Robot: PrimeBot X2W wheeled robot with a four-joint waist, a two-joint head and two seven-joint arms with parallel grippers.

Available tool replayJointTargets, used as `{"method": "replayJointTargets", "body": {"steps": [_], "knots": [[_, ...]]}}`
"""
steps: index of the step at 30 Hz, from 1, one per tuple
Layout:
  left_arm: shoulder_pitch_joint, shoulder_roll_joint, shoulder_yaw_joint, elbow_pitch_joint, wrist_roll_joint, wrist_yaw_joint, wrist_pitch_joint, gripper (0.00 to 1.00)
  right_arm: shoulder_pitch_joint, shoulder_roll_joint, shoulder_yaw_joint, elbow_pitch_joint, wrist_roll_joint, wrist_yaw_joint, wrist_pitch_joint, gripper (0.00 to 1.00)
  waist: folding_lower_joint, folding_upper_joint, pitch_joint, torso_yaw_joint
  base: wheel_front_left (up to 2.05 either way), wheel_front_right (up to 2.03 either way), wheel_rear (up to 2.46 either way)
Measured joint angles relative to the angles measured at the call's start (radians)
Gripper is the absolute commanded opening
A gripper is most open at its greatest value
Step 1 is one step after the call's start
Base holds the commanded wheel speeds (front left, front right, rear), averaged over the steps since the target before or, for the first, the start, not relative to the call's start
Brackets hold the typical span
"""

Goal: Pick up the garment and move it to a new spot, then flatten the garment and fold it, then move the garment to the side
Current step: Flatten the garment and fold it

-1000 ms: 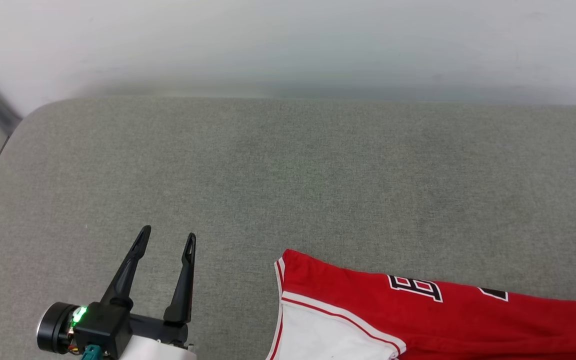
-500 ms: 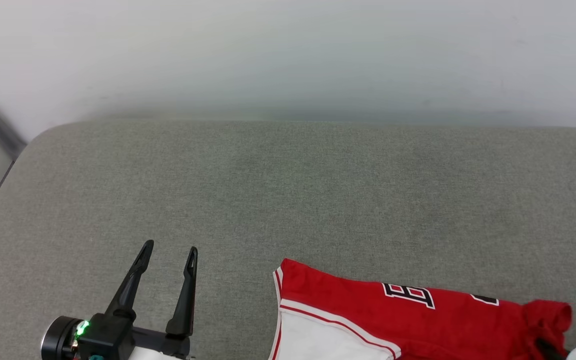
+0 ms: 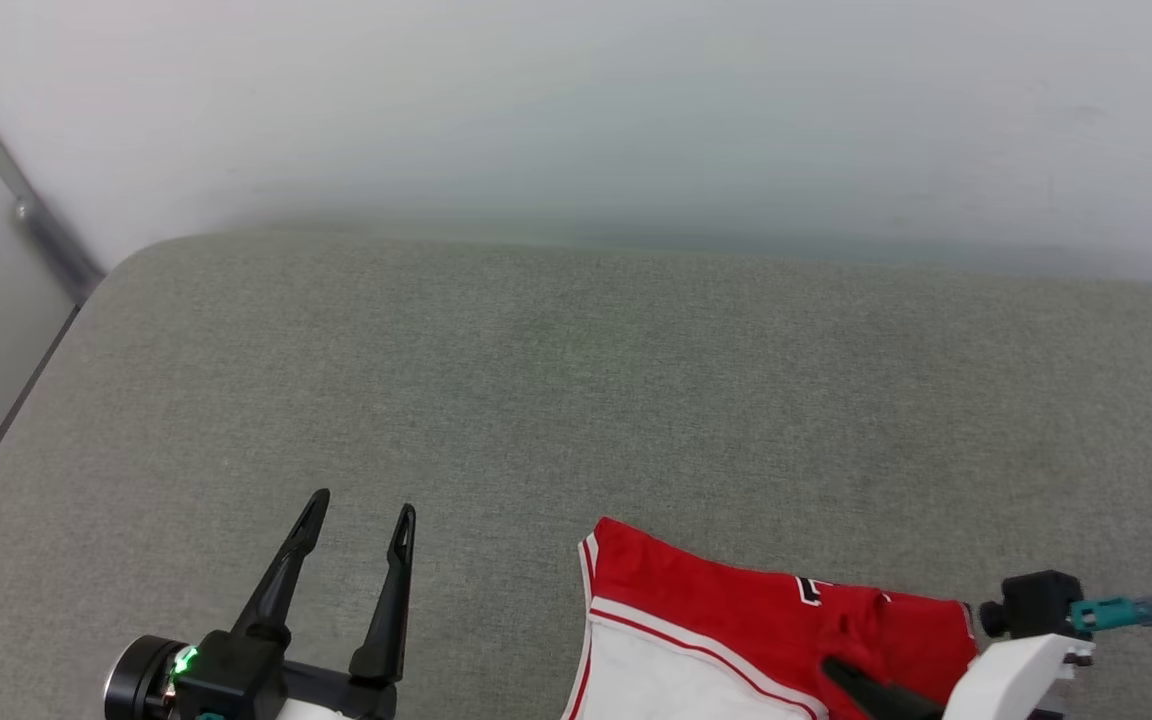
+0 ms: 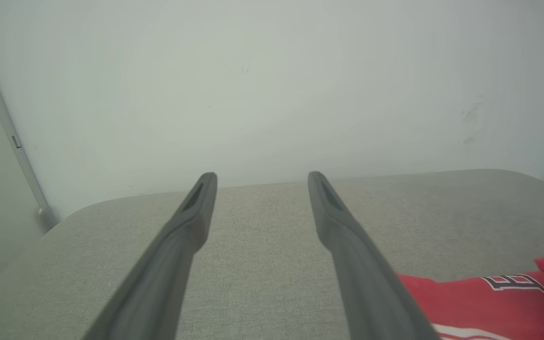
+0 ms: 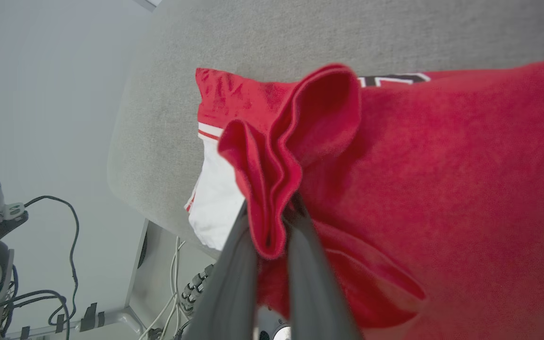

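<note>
Since a second ago: the garment's (image 3: 726,620) right end sits drawn in leftward, with most of the lettering gathered under, and the right gripper (image 5: 269,226) is now in at lower right. Garment: red body, white sleeve with red-striped trim, black white-edged letters. It lies at the near edge of the grey padded surface (image 3: 576,400), right of centre. Right gripper pinches tight on a bunched, ruffled red fold. Left gripper (image 3: 364,503) is spread wide, holding nothing, near the garment's left edge but apart from it. Pale wall (image 3: 576,120) behind. Cables (image 5: 71,226) hang below the pad's edge.
</note>
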Motion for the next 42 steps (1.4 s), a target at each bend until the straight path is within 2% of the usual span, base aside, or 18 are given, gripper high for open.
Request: {"method": "replayJointTargets", "body": {"steps": [11, 23, 24, 25, 32, 37, 39, 42], "knots": [[0.0, 0.01, -0.006, 0.006, -0.004, 0.0, 0.0, 1.0, -0.102, 0.001, 0.22, 0.168, 0.112, 0.0, -0.119, 0.0, 0.0, 0.0, -0.006, 0.05, 0.0, 0.0, 0.0], [-0.012, 0.013, -0.015, 0.012, -0.012, 0.0, 0.0, 1.0, -0.263, 0.002, 0.33, 0.42, 0.158, 0.0, -0.251, 0.0, 0.0, 0.0, 0.009, 0.087, 0.0, 0.0, 0.0], [-0.012, 0.013, -0.014, 0.012, -0.012, 0.0, 0.0, 1.0, -0.272, 0.001, 0.337, 0.436, 0.158, 0.0, -0.261, 0.62, 0.0, 0.0, 0.011, 0.089, 0.0, 0.0, 0.0], [-0.012, 0.013, -0.014, 0.012, -0.012, 0.0, 0.0, 1.0, -0.282, 0.001, 0.349, 0.443, 0.158, 0.0, -0.27, 1.0, 0.0, 0.0, 0.012, 0.09, 0.0, 0.0, 0.0], [-0.012, 0.014, 0.003, 0.013, -0.013, 0.0, 0.0, 1.0, -0.312, 0.003, 0.466, 0.408, 0.212, 0.0, -0.297, 1.0, 0.0, 0.0, 0.012, 0.084, 0.0, 0.0, 0.0], [-0.012, 0.013, 0.006, 0.012, -0.012, 0.0, 0.0, 1.0, -0.337, 0.002, 0.463, 0.366, 0.191, 0.0, -0.308, 1.0, 0.0, 0.0, 0.004, 0.065, 0.0, 0.0, 0.0], [-0.012, 0.014, 0.004, 0.01, -0.012, 0.0, 0.0, 1.0, -0.358, 0.003, 0.436, 0.35, 0.129, 0.0, -0.318, 1.0, 0.0, 0.0, 0.001, 0.054, 0.0, 0.0, 0.0], [-0.012, 0.013, 0.001, 0.009, -0.012, 0.0, 0.0, 1.0, -0.399, -0.006, 0.386, 0.312, -0.077, 0.0, -0.342, 1.0, 0.0, 0.0, -0.001, 0.035, 0.0, 0.0, 0.0]]}}
